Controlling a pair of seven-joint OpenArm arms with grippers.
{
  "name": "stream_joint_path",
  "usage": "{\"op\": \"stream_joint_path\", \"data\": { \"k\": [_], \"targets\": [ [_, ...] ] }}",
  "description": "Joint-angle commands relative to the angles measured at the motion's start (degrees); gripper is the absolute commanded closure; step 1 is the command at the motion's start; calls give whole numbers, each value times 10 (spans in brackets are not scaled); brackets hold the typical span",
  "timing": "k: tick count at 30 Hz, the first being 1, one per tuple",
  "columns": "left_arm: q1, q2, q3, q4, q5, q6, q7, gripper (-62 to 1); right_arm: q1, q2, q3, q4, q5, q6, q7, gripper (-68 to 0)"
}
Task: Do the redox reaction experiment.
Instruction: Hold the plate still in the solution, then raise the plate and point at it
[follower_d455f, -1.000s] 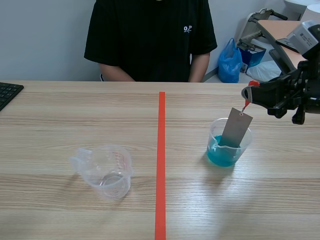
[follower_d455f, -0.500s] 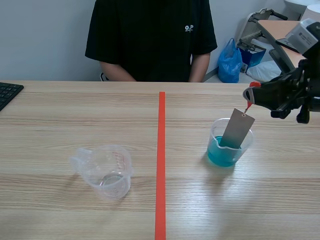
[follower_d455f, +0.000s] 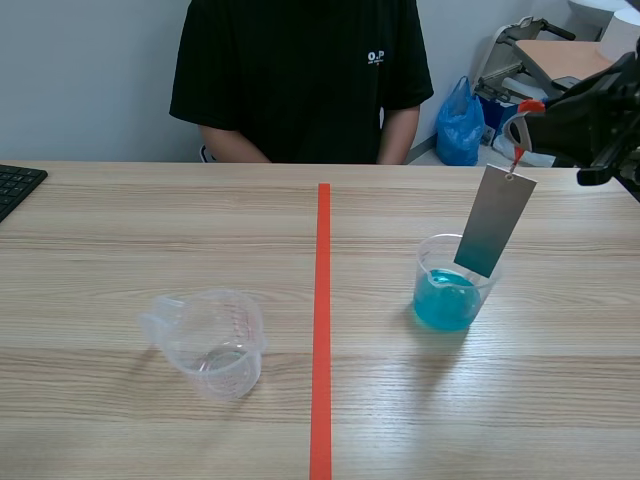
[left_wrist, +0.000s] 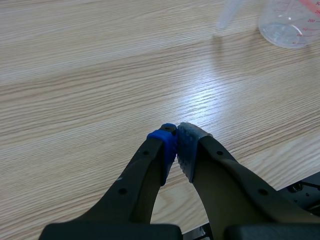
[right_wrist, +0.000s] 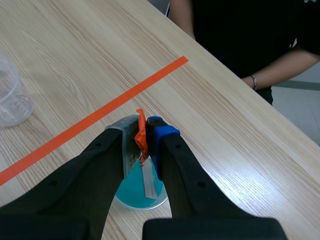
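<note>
**Two cups, one strip dangling over the blue**

Broad wooden desk (follower_d455f: 120, 220), split down the middle by an orange-red tape line (follower_d455f: 322, 330). Seated across it at the far edge, a person (follower_d455f: 300, 80) in a black shirt.

On the left half, well apart from everything else, an empty clear measuring cup (follower_d455f: 212, 340). On the right half, a clear beaker (follower_d455f: 430, 262) part-filled with blue liquid (follower_d455f: 445, 305).

Raised above the beaker and a little to its outer side, the right hand (follower_d455f: 526, 118), clamped on a small orange-red tag (right_wrist: 141, 134) — pads pressed in with only the tag between them. Low over bare desk, the left hand (left_wrist: 176, 147), closed on nothing, pads touching, the empty cup ahead of it and off to one side.

Hanging from the tag, a grey metal strip (follower_d455f: 494, 222): long axis close to vertical, slightly tilted, top end at the right hand, bottom end inside the beaker's rim. Cannot tell whether the tip touches the liquid.

Judging by the task, next either a dip or a lift clear — in both cases a near-vertical travel, with the beaker almost straight below the right hand and the strip hanging loose from its tag. Right arm the only one placed for it; left well apart, beyond the tape line.
</note>
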Motion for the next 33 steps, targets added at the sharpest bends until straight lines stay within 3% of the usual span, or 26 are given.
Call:
{"op": "stream_joint_path", "data": {
  "k": [1,9,20,33],
  "targets": [
    [-1,-5,-6,5,-8,-1,-8,-29,10,10,13,12,8,3,0,-15],
    [-1,-5,-6,5,-8,-1,-8,-29,10,15,25,61,12,3,-21,-15],
    [-2,-5,-6,5,-8,-1,-8,-29,10,51,25,104,67,2,-22,-15],
    [-2,-5,-6,5,-8,-1,-8,-29,33,90,25,107,129,-1,-22,-15]
  ]
}}
